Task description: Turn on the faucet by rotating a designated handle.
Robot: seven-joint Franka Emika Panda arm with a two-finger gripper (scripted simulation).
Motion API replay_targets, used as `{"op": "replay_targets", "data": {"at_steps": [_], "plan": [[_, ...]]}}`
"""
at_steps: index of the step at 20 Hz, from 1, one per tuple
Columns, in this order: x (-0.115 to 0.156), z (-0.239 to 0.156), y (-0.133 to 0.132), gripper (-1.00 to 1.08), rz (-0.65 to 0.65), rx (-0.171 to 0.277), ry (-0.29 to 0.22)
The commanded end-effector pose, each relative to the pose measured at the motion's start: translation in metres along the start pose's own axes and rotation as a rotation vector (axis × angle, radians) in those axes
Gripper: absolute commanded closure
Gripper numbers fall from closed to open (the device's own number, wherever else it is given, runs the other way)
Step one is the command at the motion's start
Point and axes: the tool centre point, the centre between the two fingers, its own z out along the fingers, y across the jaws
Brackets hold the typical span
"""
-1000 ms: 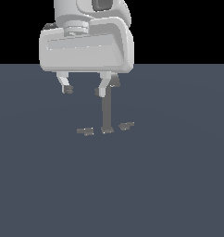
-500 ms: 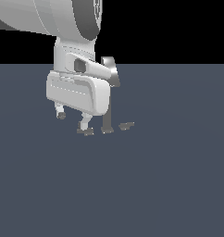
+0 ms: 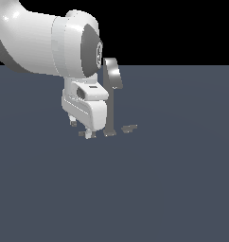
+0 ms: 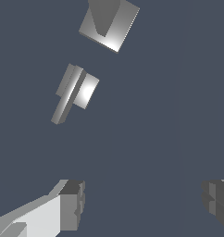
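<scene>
Showing jaws apart in both views, handle [image 4: 73,94] between neither, faucet [image 3: 110,97] upright outside

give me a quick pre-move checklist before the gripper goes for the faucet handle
1. Gripper open: ok. In the wrist view the two fingers stand wide apart with nothing between them.
2. Handle in sight: ok. The wrist view shows the bar clearly, next to the faucet's square foot.
3. Handle between the fingers: not ok. It lies ahead of the fingertips, outside the gap.
4. Contact with the handle: not ok. A clear stretch of floor separates it from the fingers.
5. Clearance from the faucet post: cannot tell. In the exterior view the hand overlaps the post, but depth is unclear.
6. Second bar out of the way: ok. It sits on the post's far side from the gripper.
</scene>
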Motion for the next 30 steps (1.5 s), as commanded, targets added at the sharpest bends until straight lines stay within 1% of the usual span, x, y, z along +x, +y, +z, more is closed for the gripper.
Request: {"op": "replay_targets", "data": {"at_steps": [1, 2, 3, 4, 5, 6, 7, 8, 9, 10, 11, 12, 13, 14, 15, 16, 17, 18, 19, 20, 21, 22, 23, 24, 25, 26, 27, 28, 29, 30], "plan": [[-0.021, 0.024, -0.052, -0.83, 0.04, 0.025, 0.021], [0.018, 0.012, -0.02, -0.83, 0.136, 0.053, 0.024], [0.042, 0.017, -0.014, -0.66, 0.189, 0.062, 0.043], [0.035, 0.027, -0.031, -0.67, 0.091, 0.066, 0.064], [0.034, 0.027, -0.031, -0.67, 0.089, 0.066, 0.064], [0.056, 0.03, -0.035, -0.69, 0.079, 0.059, 0.115], [0.085, 0.036, -0.027, -0.63, 0.102, 0.076, 0.136], [0.071, 0.047, -0.045, -0.61, 0.013, 0.076, 0.126], [0.013, 0.056, -0.099, -0.64, -0.037, 0.134, 0.115], [0.02, 0.06, -0.098, -0.49, 0.062, 0.118, 0.118], [0.069, 0.066, -0.065, -0.49, 0.161, 0.102, 0.121], [0.07, 0.107, -0.006, -0.71, 0.126, 0.019, 0.099], [0.096, 0.11, 0.061, -0.79, 0.192, -0.054, 0.08], [0.101, 0.116, 0.065, -0.79, 0.202, -0.065, 0.078], [0.095, 0.074, 0.041, -0.44, 0.102, -0.062, 0.07], [0.052, 0.077, 0.015, -0.44, 0.002, -0.059, 0.062], [0.05, 0.065, 0.02, 0.69, -0.051, -0.076, 0.074], [0.044, 0.074, 0.03, 0.83, 0.004, -0.07, 0.022], [0.08, 0.07, 0.025, -0.13, 0.084, -0.043, 0.075], [0.104, 0.041, 0.053, -0.13, 0.164, -0.016, 0.129], [0.084, 0.071, 0.068, -0.13, 0.253, -0.044, 0.092], [0.102, 0.083, 0.086, -0.13, 0.299, -0.058, 0.072], [0.143, 0.064, 0.044, 0.09, 0.26, 0.015, 0.129], [0.132, 0.043, 0.04, 0.09, 0.241, 0.05, 0.158], [0.143, 0.009, 0.011, 0.86, 0.148, 0.072, 0.187], [0.129, 0.004, 0.002, 0.86, 0.118, 0.079, 0.196], [0.107, 0.038, 0.018, -0.33, 0.18, 0.03, 0.134], [0.122, 0.061, 0.03, -0.33, 0.212, 0.006, 0.103], [0.06, 0.059, -0.032, -0.22, 0.147, 0.021, 0.05], [0.078, 0.089, -0.003, -0.38, 0.241, -0.013, 0.049]]}}
